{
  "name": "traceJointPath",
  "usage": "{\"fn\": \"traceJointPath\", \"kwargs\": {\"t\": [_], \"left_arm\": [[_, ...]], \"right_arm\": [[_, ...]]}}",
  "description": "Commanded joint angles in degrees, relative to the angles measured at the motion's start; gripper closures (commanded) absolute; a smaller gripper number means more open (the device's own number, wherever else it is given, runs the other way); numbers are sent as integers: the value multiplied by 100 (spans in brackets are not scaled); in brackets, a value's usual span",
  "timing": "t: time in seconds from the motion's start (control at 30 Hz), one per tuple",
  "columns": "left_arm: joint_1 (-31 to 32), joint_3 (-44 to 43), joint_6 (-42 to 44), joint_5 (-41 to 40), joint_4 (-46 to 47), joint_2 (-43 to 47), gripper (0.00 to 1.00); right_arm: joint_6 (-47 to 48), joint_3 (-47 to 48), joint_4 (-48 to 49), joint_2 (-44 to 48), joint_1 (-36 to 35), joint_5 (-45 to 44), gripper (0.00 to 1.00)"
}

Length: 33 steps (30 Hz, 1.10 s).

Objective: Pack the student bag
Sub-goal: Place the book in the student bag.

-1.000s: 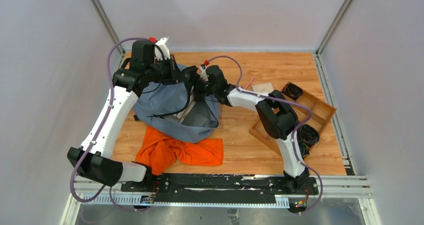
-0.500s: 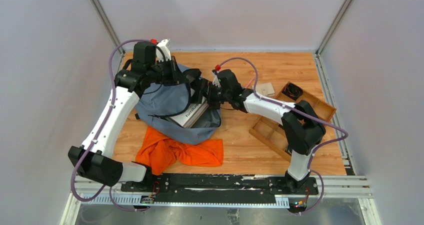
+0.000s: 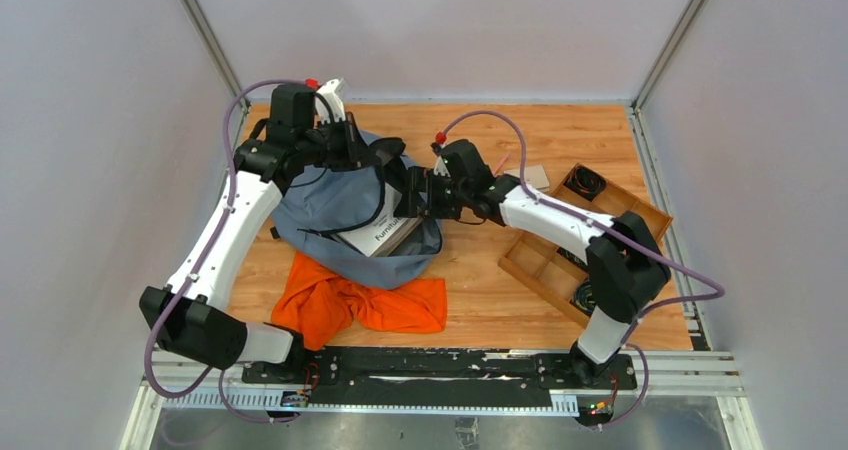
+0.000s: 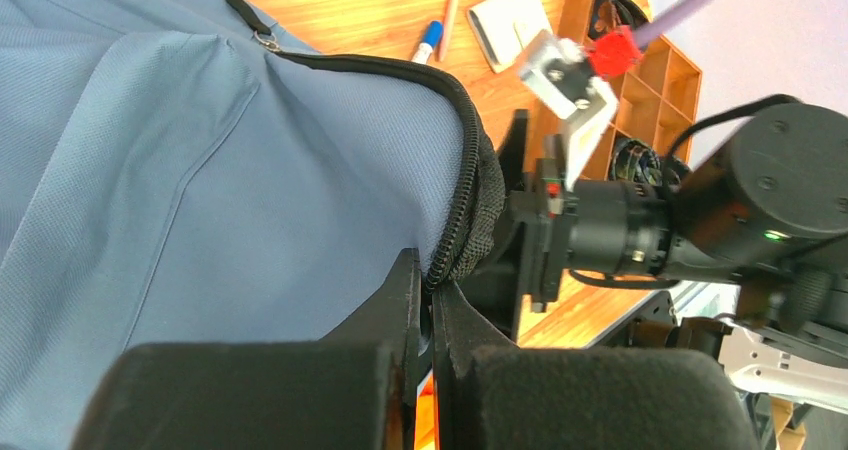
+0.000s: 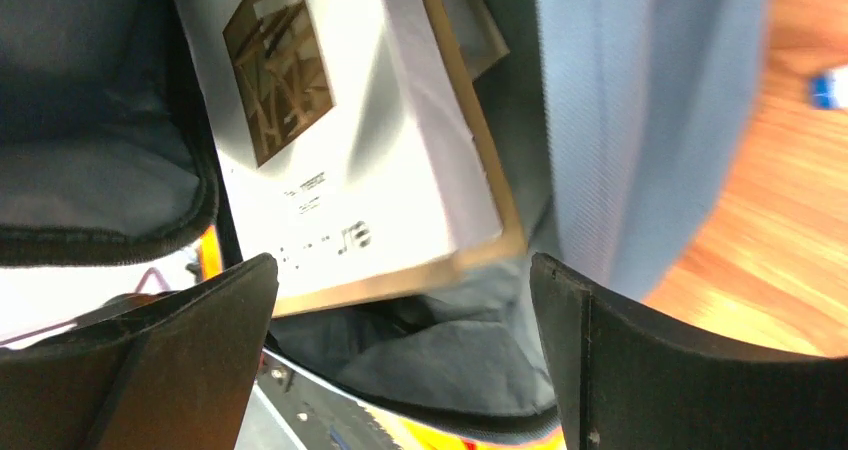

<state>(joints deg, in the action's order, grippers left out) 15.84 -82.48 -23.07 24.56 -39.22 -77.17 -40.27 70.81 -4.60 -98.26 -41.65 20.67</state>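
Top external view: the student bag lies on the left half of the wooden table, toward the far edge, with its mouth gaping to the right. A white book sits in the opening, partly inside. The left gripper is at the bag's far upper rim. In the left wrist view its 2 fingers are pressed together on the bag's black zipper edge, pinching the fabric and holding it up. The right gripper is at the bag's mouth, just right of the book. The right wrist view shows its jaws spread wide with nothing between them, the book lying below on the dark lining. An orange cloth lies crumpled in front of the bag, touching it. A compartmented wooden tray stands at the right with coiled black cables in it. A pen and a small notepad lie on the table between bag and tray
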Motion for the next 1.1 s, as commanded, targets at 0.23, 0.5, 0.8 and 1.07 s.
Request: {"fn": "traceJointPath", "kwargs": {"t": [0.23, 0.5, 0.8, 1.07], "left_arm": [[-13, -151, 73, 333, 244, -103, 100], [-10, -201, 83, 473, 213, -144, 100], [-12, 67, 88, 680, 197, -124, 100], [-10, 451, 276, 654, 96, 29, 100]], "right_arm": [[1123, -246, -851, 978, -214, -852, 9], [761, -432, -107, 389, -756, -618, 82], [805, 929, 391, -875, -748, -483, 79], [638, -248, 1327, -239, -581, -95, 63]]}}
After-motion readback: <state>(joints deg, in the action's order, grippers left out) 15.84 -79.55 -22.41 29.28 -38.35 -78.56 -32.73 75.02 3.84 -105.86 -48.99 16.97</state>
